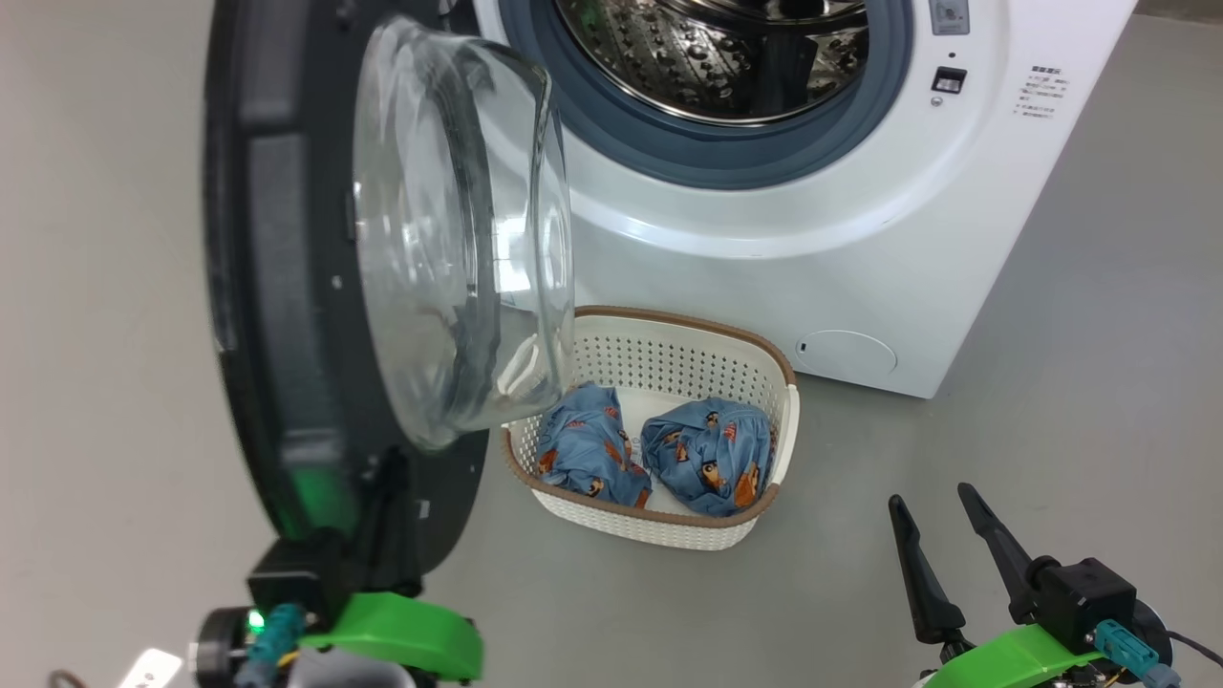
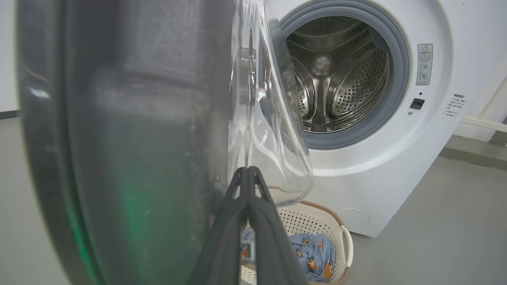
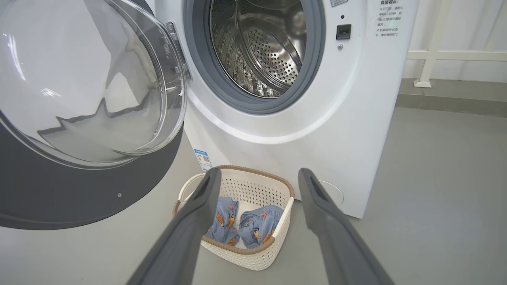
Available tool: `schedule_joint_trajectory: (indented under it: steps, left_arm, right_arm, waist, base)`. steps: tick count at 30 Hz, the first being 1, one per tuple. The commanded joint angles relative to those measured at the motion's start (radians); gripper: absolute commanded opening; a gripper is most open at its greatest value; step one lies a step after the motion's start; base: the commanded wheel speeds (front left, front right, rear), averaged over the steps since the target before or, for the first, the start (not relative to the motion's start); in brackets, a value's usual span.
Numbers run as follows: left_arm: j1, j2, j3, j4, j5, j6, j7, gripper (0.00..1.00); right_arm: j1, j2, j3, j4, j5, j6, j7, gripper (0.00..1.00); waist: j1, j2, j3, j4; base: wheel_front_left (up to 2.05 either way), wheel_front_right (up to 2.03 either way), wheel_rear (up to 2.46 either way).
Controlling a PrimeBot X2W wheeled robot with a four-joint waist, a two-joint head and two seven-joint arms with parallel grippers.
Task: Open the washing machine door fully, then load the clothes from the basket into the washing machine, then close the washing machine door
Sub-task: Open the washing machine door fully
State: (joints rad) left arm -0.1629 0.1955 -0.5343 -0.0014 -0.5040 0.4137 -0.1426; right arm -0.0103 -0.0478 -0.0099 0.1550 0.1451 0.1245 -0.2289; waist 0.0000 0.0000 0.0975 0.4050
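Observation:
The washing machine (image 1: 812, 239) shows its bare steel drum (image 2: 336, 79). Its door (image 1: 277, 287) stands swung out to the left, the clear glass bowl (image 1: 449, 229) bulging toward the machine. My left gripper (image 2: 247, 171) is shut with nothing in it. Its fingers lie along the door's inner face near the lower rim; whether they touch it I cannot tell. The basket (image 1: 669, 320) sits on the floor below the opening, holding the clothes, two blue printed bundles (image 1: 585, 444) (image 1: 712, 457). My right gripper (image 1: 932, 497) is open and empty, right of the basket, pointing level toward the machine.
Grey floor lies open to the right of the basket and the machine. The door's glass bowl hangs over the basket's left end. A round flap (image 1: 846, 352) sits low on the machine's front. A white rail (image 3: 435, 55) and a raised floor step (image 3: 451, 95) run behind at right.

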Motion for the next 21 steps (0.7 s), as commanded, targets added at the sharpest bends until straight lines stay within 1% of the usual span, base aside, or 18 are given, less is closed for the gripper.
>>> schedule_joint_trajectory:
  steps: [1, 9, 21]
  left_arm:
    - [-0.019, 0.037, 0.062, -0.013, -0.009, 0.019, -0.014, 0.00]
    - [-0.033, 0.092, 0.158, 0.033, -0.036, 0.018, -0.057, 0.00]
    - [-0.090, 0.144, 0.299, 0.150, -0.069, -0.015, -0.109, 0.00]
  right_arm:
    - [-0.016, -0.002, 0.027, -0.029, -0.011, 0.006, 0.000, 1.00]
    - [-0.015, -0.002, 0.028, -0.053, -0.033, 0.006, 0.014, 1.00]
    - [-0.011, -0.002, 0.020, -0.123, -0.089, 0.006, 0.073, 1.00]
  waist:
    - [0.0000, 0.0000, -0.001, 0.005]
    - [0.0000, 0.0000, 0.006, 0.001]
    - [0.0000, 0.0000, 0.024, -0.024]
  base:
    - [0.00, 0.00, 0.00]
    - [0.00, 0.00, 0.00]
    - [0.00, 0.00, 0.00]
